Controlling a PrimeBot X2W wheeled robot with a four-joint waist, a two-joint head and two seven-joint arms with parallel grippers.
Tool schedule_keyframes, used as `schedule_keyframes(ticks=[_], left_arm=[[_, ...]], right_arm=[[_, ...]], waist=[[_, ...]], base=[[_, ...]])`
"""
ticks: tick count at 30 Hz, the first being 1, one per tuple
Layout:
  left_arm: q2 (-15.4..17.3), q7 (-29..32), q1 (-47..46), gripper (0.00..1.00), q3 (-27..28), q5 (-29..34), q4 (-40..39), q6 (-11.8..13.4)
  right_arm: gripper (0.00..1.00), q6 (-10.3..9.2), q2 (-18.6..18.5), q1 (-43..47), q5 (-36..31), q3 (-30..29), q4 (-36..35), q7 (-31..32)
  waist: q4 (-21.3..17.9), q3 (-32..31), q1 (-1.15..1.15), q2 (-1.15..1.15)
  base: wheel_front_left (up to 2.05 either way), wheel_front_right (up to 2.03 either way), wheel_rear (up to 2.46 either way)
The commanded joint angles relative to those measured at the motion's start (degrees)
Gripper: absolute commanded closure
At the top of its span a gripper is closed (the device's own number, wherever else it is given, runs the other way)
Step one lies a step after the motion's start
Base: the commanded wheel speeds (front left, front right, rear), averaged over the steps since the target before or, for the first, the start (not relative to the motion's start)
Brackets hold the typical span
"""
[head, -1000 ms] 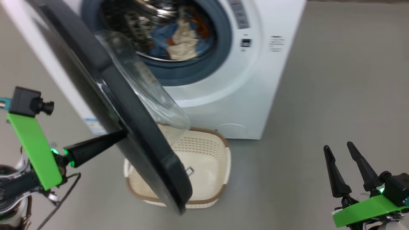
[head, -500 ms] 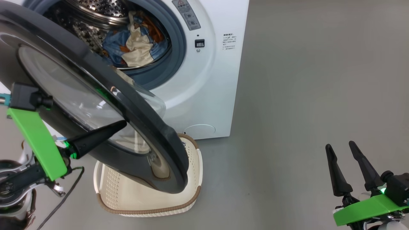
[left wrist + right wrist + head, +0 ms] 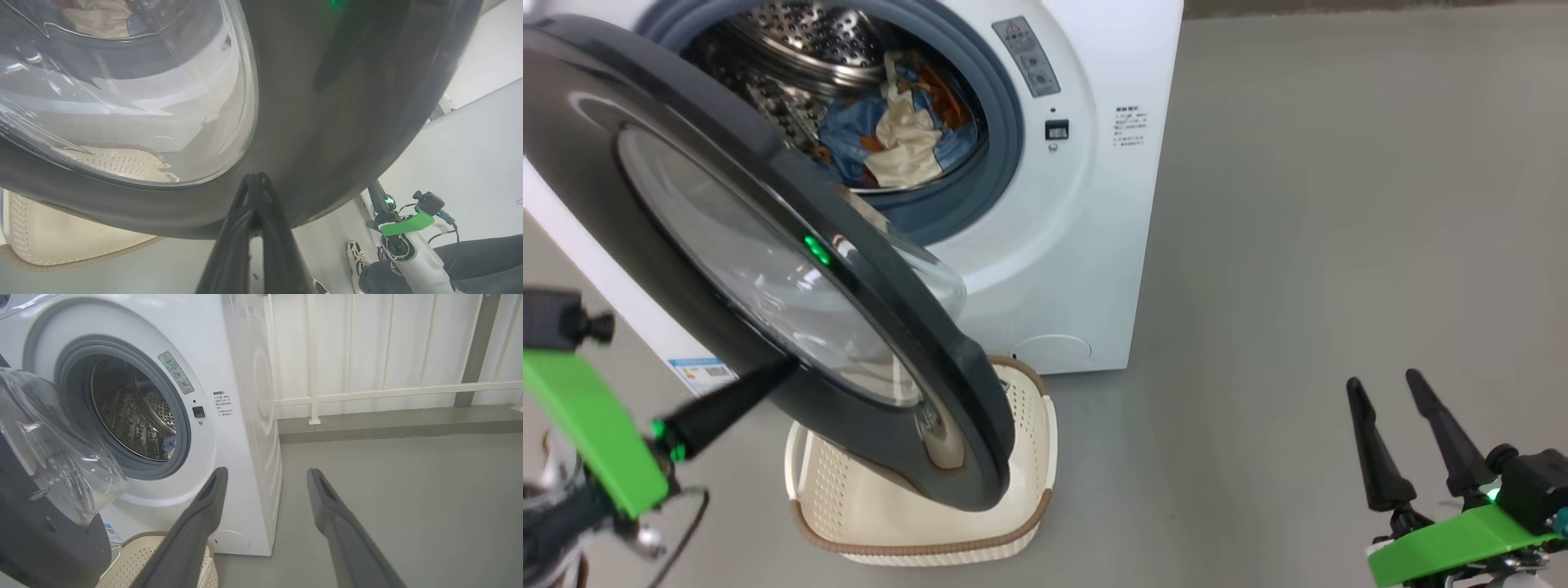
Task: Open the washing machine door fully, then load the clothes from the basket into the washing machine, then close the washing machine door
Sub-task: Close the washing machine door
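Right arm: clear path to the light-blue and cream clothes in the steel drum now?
Probably yes. The glossy black round door stands half open on the left, so the drum mouth faces the open right gripper unblocked. The clothes lie deep inside.

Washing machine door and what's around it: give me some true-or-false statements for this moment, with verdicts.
1. The clothes lie inside the washing machine. True.
2. The washing machine door is shut. False: it stands partly open, hanging over the basket.
3. The left gripper has its jaws spread wide. False: they are shut, tip at the door's dark rim.
4. The right gripper is open and holds nothing. True.
5. Clothes fill the basket. False: the part in view holds none.
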Motion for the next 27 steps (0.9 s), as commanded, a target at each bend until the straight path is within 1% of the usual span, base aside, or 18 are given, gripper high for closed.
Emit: schedule_keyframes(ticks=[1,2,4,5,6,8,9,10,16,23,24,25,27], left_arm=[[2.97,-0.83,-0.35,0.96,3.02,0.06,-1.15,-0.38],[3.22,-1.85,0.96,0.84,3.14,0.27,-1.22,-0.38],[3.6,-4.15,3.71,0.77,3.22,0.82,-1.48,-0.38],[3.61,-5.47,5.0,0.72,3.29,0.95,-1.61,-0.38],[3.65,-6.93,6.19,0.57,3.3,1.3,-1.68,-0.38],[3.37,-9.96,8.25,0.49,3.06,1.72,-1.76,-0.38],[3.18,-11.64,9.1,0.26,2.99,1.93,-1.73,-0.38],[2.87,-13.61,9.87,0.0,2.95,2.33,-1.67,-0.38],[1.75,-24.02,13.07,0.0,1.07,3.89,0.52,-0.38],[1.7,-36.71,14.23,0.0,-2.53,5.99,5.99,-0.38],[1.69,-38.35,14.22,0.0,-2.99,5.88,6.85,-0.38],[1.69,-38.35,14.22,0.0,-2.99,5.88,6.85,-0.38],[1.94,-41.66,14.19,0.0,-4.02,6.12,8.67,-0.38]], right_arm=[[0.0,0.26,-0.87,0.21,-1.24,1.27,-1.07,-0.45],[0.0,0.26,-0.87,0.27,-1.24,1.44,-1.01,-0.45],[0.0,0.26,-0.88,0.41,-1.22,1.72,-0.9,-0.45],[0.0,0.26,-0.88,0.43,-1.22,1.83,-0.9,-0.45],[0.0,0.26,-0.87,0.46,-1.22,1.91,-0.91,-0.45],[0.0,0.26,-0.85,0.52,-1.24,1.96,-0.95,-0.45],[0.0,0.26,-0.84,0.57,-1.24,1.96,-0.98,-0.45],[0.0,0.26,-0.84,0.64,-1.23,1.93,-1.01,-0.45],[0.0,0.26,-0.74,1.05,-1.15,1.83,-1.0,-0.45],[0.0,0.26,-0.4,1.28,-1.21,1.66,-1.01,-0.45],[0.0,0.26,-0.39,1.27,-1.19,1.67,-0.99,-0.45],[0.0,0.26,-0.39,1.27,-1.19,1.67,-0.99,-0.45],[0.0,0.26,-0.4,1.26,-1.13,1.62,-0.96,-0.45]], waist=[[0.08,-0.7,0.0,0.0],[-0.01,-1.05,0.0,0.0],[-0.19,-1.49,0.0,0.0],[-0.26,-1.61,0.0,0.0],[-0.33,-1.69,0.0,0.0],[-0.39,-1.83,0.0,0.0],[-0.43,-1.89,0.0,0.0],[-0.45,-1.94,0.0,0.0],[-0.84,-2.11,0.0,0.0],[-1.29,-2.06,0.0,0.0],[-1.37,-2.07,0.0,0.0],[-1.37,-2.07,0.0,0.0],[-1.51,-2.04,0.0,0.0]], base=[[0.0,0.0,0.0],[0.0,0.0,0.0],[0.0,0.0,0.0],[0.0,0.0,0.0],[0.0,0.0,0.0],[0.0,0.0,0.0],[0.0,0.0,0.0],[0.0,0.0,0.0],[0.0,0.0,0.0],[0.0,0.0,0.0],[0.0,0.0,0.0],[0.0,0.0,0.0],[0.0,0.0,0.0]])
